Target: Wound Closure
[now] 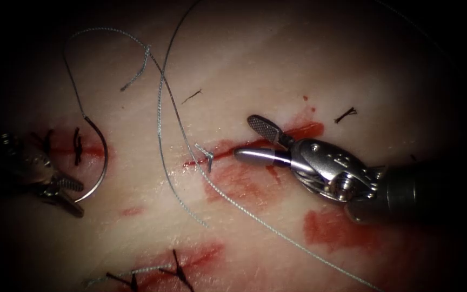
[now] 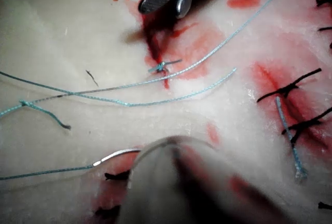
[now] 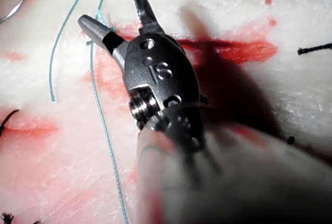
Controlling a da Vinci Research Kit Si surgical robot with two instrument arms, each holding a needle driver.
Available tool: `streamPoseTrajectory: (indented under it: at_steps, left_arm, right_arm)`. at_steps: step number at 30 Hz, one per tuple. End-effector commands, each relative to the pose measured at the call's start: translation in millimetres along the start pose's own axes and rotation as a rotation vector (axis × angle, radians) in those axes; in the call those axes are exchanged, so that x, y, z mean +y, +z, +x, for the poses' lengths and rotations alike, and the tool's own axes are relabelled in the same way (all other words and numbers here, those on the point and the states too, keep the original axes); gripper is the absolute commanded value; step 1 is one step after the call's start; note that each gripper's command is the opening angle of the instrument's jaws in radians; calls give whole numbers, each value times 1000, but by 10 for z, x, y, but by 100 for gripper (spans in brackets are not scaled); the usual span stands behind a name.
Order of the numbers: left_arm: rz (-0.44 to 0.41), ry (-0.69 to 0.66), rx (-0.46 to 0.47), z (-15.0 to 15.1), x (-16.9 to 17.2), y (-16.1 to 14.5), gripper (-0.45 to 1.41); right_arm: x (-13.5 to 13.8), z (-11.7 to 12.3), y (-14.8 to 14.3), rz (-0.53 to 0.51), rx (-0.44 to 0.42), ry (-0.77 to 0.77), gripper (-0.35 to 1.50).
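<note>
The cut (image 1: 277,138) in the tissue runs under my right tool (image 1: 243,137), whose jaws are open and hold nothing. Just left of its tips sits a knot (image 1: 207,157) with short tails, also seen as the knot (image 2: 162,67). The curved needle (image 1: 102,157) lies on the tissue far left of the cut, not in the tissue. Its thread (image 1: 74,92) rises from the swaged end. My left tool (image 1: 81,200) stands open, its jaws to either side of the needle's lower end. In the right wrist view the right tool (image 3: 109,6) is spread over the red cut.
Long loose threads (image 1: 160,108) cross the tissue between the tools, one running down to the lower right. Black stitches (image 1: 77,146) close older cuts at the left and at the bottom (image 1: 177,267). Red fluid (image 1: 331,227) stains the tissue beside the right tool.
</note>
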Motion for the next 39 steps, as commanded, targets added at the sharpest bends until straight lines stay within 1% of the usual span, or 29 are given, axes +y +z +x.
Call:
streamPoseTrajectory:
  at_steps: [1,2,5,6,7,8,9,17,21,22,23,24,26,27,29,30,32,33,34,36,39]
  left_arm:
    - [-2,-3,1,1,0,10,44]
    - [2,-8,-4,2,-1,11,37]
    - [14,-28,-21,1,-3,13,32]
    - [16,-34,-23,1,-3,13,15]
    - [17,-46,-25,1,-3,13,-6]
    - [17,-46,-25,1,-3,13,-35]
    - [16,-46,-26,1,-3,12,-45]
    - [45,-85,-6,22,3,-6,-45]
    - [99,-113,27,47,18,-22,-45]
    - [146,-135,32,66,28,-27,-45]
    - [182,-145,29,74,34,-27,-45]
    - [245,-151,23,85,41,-26,-45]
    - [369,-147,-6,100,50,-21,-42]
    - [450,-152,-42,110,56,-16,-37]
    - [552,-155,-103,123,62,-8,-33]
    - [616,-153,-116,132,65,-2,-30]
    - [681,-152,-116,143,67,9,-28]
    - [709,-151,-137,147,68,15,-28]
    - [739,-147,-178,151,70,25,-28]
    - [764,-157,-200,154,73,38,-20]
    - [785,-180,-214,156,77,52,-11]
  right_arm:
    - [-3,-4,8,2,1,0,120]
    - [-4,-4,8,3,1,6,120]
    - [-6,-3,8,4,0,7,120]
    - [-6,-2,8,4,0,8,120]
    - [-6,-2,8,4,0,8,120]
    - [-7,-2,8,4,0,8,120]
    - [-7,-1,8,3,0,9,120]
    - [-10,3,11,1,1,13,118]
    - [-13,9,17,-36,14,19,109]
    - [-15,13,21,-86,34,22,96]
    - [-16,15,25,-114,43,24,93]
    - [-16,17,30,-154,58,38,94]
    - [-15,21,37,-192,57,54,96]
    - [-15,24,39,-211,38,57,98]
    - [-14,35,43,-287,-49,73,103]
    - [-14,42,44,-348,-101,79,108]
    - [-14,52,44,-457,-153,84,116]
    - [-14,56,45,-504,-166,87,120]
    - [-14,61,45,-550,-173,98,120]
    - [-15,65,47,-587,-185,75,116]
    - [-16,66,52,-634,-189,31,120]
